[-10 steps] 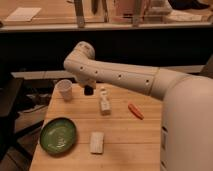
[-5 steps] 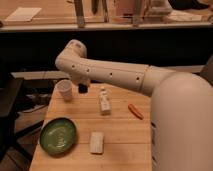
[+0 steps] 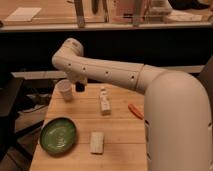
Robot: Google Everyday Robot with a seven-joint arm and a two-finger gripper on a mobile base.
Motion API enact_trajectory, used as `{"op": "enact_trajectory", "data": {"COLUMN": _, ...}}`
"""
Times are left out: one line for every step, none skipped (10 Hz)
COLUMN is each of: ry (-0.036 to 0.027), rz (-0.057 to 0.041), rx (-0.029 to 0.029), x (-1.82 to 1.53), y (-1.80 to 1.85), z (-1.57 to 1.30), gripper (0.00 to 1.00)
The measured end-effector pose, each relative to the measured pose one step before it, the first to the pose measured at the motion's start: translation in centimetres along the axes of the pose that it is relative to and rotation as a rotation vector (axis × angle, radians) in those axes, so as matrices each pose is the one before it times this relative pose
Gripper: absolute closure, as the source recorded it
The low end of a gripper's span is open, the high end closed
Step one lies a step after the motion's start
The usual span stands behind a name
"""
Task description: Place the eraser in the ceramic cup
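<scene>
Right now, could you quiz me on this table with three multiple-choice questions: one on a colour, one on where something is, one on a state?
1. What colour is the plate? A) red B) green C) blue
2. Where is the gripper? A) beside the ceramic cup B) over the plate C) under the table
3. How is the eraser? A) inside the cup B) lifted in the air C) lying flat on the table

Answers: 1 B, it is plainly green. 2 A, it hangs next to the cup's rim. 3 C, it rests on the wood near the plate.
</scene>
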Motion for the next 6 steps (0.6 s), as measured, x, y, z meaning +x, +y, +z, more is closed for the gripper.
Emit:
{"op": "enact_trajectory", "data": {"ry": 0.00017, "rz": -0.00068, "rx": 0.00264, "x": 0.145, "y": -0.207, "z": 0.105, "gripper": 0.97}}
{"op": "enact_trajectory", "data": {"ry": -0.00124, "rz": -0.00138, "rx": 0.00218, "x": 0.090, "y": -0.255, "z": 0.124, "gripper": 0.97}}
{"op": "enact_trajectory", "data": {"ry": -0.00208, "rz": -0.00281, "rx": 0.00295, "x": 0.115, "y": -0.456, "z": 0.142, "gripper": 0.97}}
{"op": "enact_trajectory", "data": {"ry": -0.00069, "rz": -0.00262, "rx": 0.00283, "x": 0.046, "y": -0.430, "z": 0.108, "gripper": 0.97}}
{"op": "enact_trajectory", "data": {"ry": 0.00066, "rz": -0.00049, "rx": 0.00106, "x": 0.068, "y": -0.163, "z": 0.071, "gripper": 0.97}}
{"op": "enact_trajectory", "data": {"ry": 0.00049, "rz": 0.00063, "rx": 0.00088, "x": 0.080, "y": -0.083, "z": 0.117, "gripper": 0.97}}
